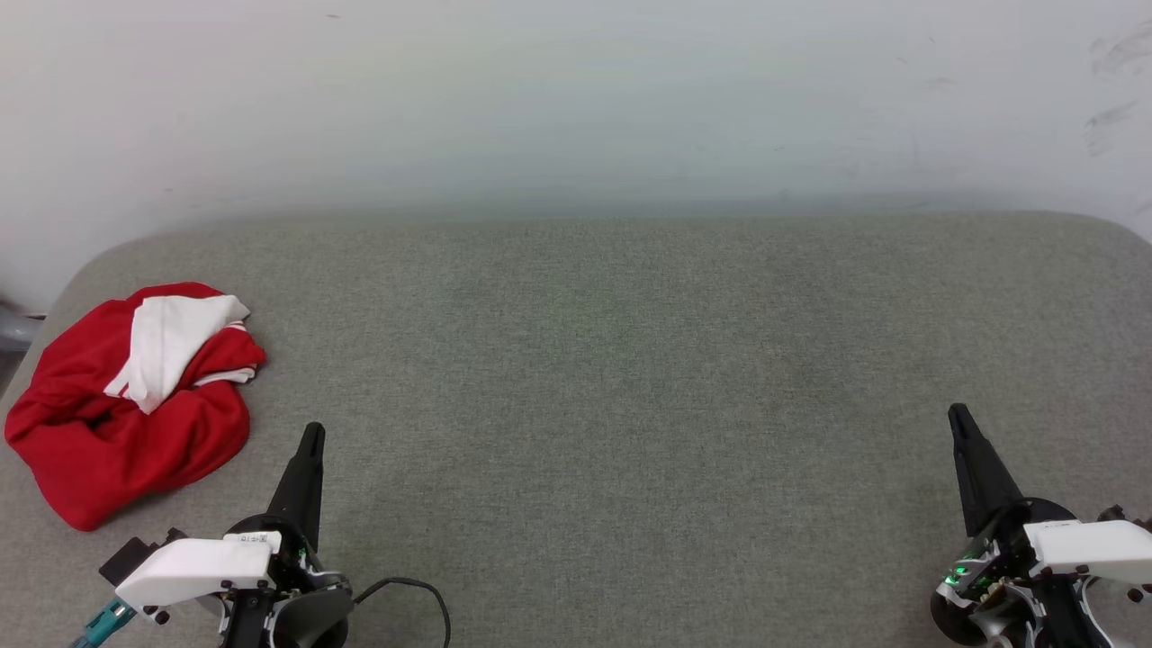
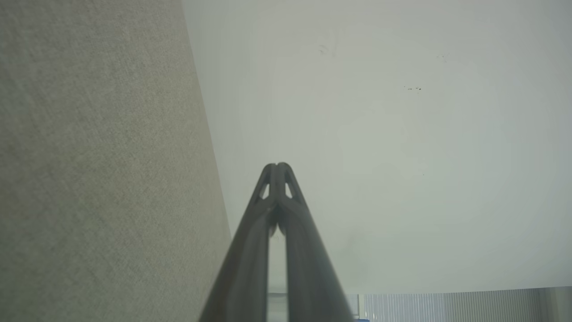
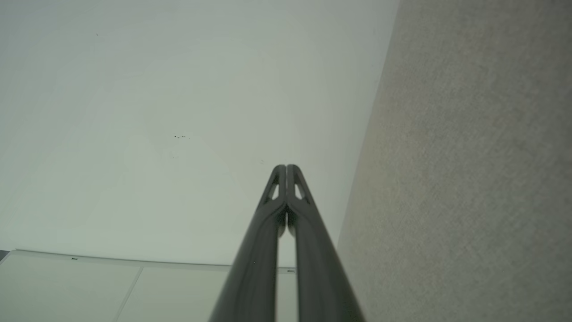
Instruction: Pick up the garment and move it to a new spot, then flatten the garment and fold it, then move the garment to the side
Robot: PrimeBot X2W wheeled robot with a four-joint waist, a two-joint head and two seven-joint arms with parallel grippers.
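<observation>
At the left edge of the grey upholstered bench [image 1: 630, 378], toward its front corner, the red jersey shirt [image 1: 108, 432] lies crumpled in a heap with a white sleeve [image 1: 166, 346] draped over its top. The pick-up is not yet begun. It looks best suited to the left gripper [image 1: 311, 430], near the heap's right side: part the fingers, pinch a raised fold of red cloth rather than the loose sleeve, then lift clear before carrying it toward the bench's open middle. Both it and the right gripper [image 1: 957, 412], well apart near the right front, have their fingers pressed together, holding nothing and touching no cloth.
</observation>
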